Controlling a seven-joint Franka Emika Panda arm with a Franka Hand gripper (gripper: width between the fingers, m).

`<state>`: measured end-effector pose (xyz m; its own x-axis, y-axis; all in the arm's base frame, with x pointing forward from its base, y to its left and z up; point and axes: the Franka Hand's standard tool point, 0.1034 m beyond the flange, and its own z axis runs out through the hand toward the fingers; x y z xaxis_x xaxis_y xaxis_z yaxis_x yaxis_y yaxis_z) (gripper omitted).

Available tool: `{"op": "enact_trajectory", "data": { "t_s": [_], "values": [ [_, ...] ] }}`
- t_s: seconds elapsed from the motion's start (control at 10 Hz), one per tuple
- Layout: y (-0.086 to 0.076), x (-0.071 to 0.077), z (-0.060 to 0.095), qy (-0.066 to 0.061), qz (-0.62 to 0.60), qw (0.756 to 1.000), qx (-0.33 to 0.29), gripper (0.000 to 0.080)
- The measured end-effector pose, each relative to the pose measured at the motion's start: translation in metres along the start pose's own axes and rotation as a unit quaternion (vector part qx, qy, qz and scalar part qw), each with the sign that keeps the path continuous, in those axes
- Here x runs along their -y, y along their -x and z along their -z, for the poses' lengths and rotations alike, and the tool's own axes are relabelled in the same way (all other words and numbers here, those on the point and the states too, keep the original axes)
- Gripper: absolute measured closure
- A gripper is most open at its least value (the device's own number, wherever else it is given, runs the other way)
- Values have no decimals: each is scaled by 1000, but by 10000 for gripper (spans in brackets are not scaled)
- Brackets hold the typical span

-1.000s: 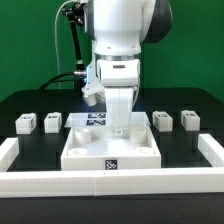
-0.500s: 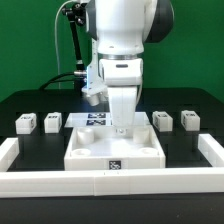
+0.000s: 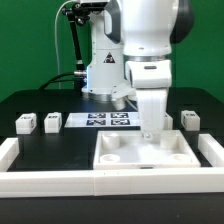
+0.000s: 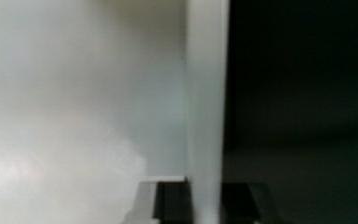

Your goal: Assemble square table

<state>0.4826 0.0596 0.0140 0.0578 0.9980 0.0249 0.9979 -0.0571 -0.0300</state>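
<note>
The square tabletop [image 3: 125, 160], a white tray with raised walls, lies upside down near the front bar on the exterior view's right. My gripper [image 3: 150, 131] reaches straight down and is shut on its far wall. In the wrist view that wall's thin rim [image 4: 208, 100] runs between my two dark fingertips [image 4: 174, 205], with the tray's white inside [image 4: 78, 110] on one side and the black table on the other. Two small white legs [image 3: 25, 123] [image 3: 52, 122] stand at the left and two at the right.
The marker board [image 3: 100, 120] lies flat behind the tabletop. Long white bars fence the work area at the front [image 3: 50, 182], the left [image 3: 8, 150] and the right [image 3: 213, 150]. The robot's base [image 3: 100, 75] and cables stand at the back.
My arm has moved toward the exterior view's right, dragging the tabletop with it along the front bar. The marker board is now uncovered. The grip has stayed shut.
</note>
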Motion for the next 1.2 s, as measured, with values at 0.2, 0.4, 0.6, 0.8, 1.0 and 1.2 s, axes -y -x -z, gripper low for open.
{"op": "enact_trajectory", "data": {
  "t_s": [0.2, 0.4, 0.6, 0.8, 1.0, 1.2],
  "values": [
    [-16, -4, 0, 2, -7, 1000, -1, 741],
    [-25, -4, 0, -3, -5, 1000, 1, 741],
    [-24, -4, 0, -5, -1, 1000, 2, 741],
    [-24, -4, -1, -5, -2, 1000, 2, 587],
    [-24, -4, -1, -5, -3, 1000, 2, 451],
    [-23, -4, -1, -5, -3, 1000, 2, 187]
  ]
}}
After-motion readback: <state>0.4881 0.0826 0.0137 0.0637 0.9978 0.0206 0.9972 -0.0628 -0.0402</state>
